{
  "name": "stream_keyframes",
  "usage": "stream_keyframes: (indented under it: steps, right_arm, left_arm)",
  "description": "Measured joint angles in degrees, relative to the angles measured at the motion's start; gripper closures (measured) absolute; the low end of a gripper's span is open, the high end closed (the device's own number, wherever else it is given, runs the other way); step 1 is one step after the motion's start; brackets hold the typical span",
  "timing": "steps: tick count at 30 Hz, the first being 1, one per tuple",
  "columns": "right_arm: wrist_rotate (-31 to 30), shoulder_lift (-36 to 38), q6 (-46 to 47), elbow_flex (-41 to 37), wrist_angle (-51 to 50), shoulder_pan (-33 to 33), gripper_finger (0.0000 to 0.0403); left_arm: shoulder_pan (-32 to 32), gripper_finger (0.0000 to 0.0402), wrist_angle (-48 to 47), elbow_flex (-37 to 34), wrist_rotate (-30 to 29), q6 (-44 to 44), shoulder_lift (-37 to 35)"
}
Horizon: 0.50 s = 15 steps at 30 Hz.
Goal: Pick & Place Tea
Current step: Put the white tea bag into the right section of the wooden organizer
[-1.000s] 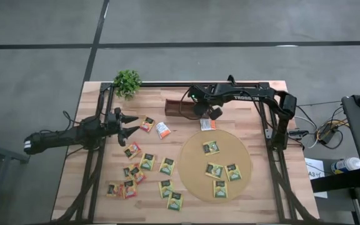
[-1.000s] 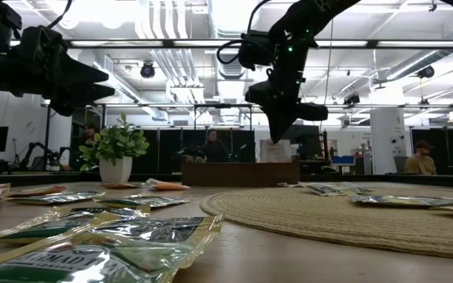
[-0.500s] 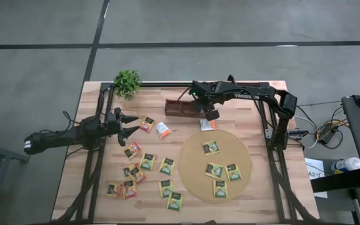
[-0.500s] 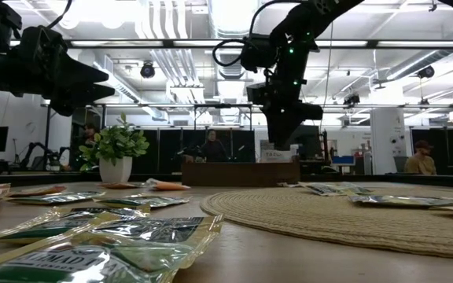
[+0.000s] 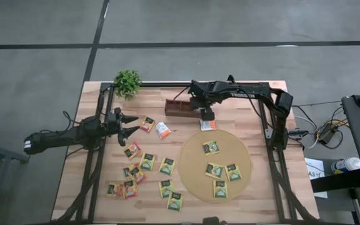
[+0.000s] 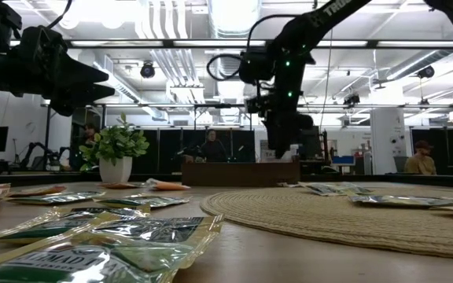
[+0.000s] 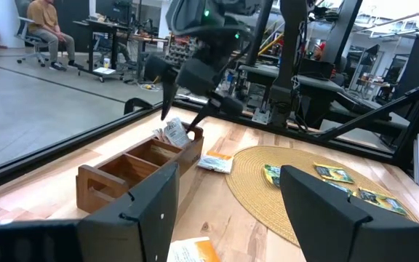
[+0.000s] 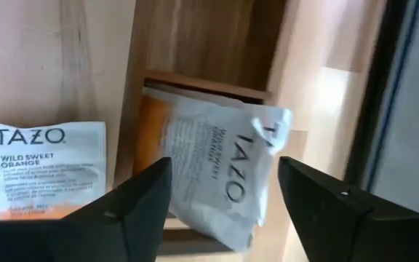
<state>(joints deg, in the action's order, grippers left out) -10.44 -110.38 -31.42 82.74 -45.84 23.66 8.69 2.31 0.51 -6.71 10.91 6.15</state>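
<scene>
The right gripper [image 5: 207, 113] hangs with fingers spread wide and empty over the end slot of the wooden tray [image 5: 179, 110], where a white tea sachet [image 8: 217, 171] lies crumpled, so a placing step looks complete. Another white sachet [image 8: 38, 169] lies on the table just beside the tray, and reaching it likely calls for a short shift and descent. The left gripper [image 5: 129, 124] waits open and empty near the scattered sachets [image 5: 144, 167].

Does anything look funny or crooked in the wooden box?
Yes. The white sachet in the end slot of the tray lies tilted and crumpled, poking over the edge instead of sitting flat, under the open right gripper.
</scene>
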Motion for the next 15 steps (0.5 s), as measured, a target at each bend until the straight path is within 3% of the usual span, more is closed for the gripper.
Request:
stream_keyframes:
  steps: [7,15]
  right_arm:
    - [-7.80,-3.00,0.26,0.02,0.33,-0.02,0.0136]
    - [-12.09,-4.00,1.06,0.04,2.59,0.28,0.0148]
  left_arm:
    - [0.01,0.0168,0.00,0.00,0.01,0.00,0.00]
    - [0.00,0.0168,0.00,0.00,0.01,0.01,0.00]
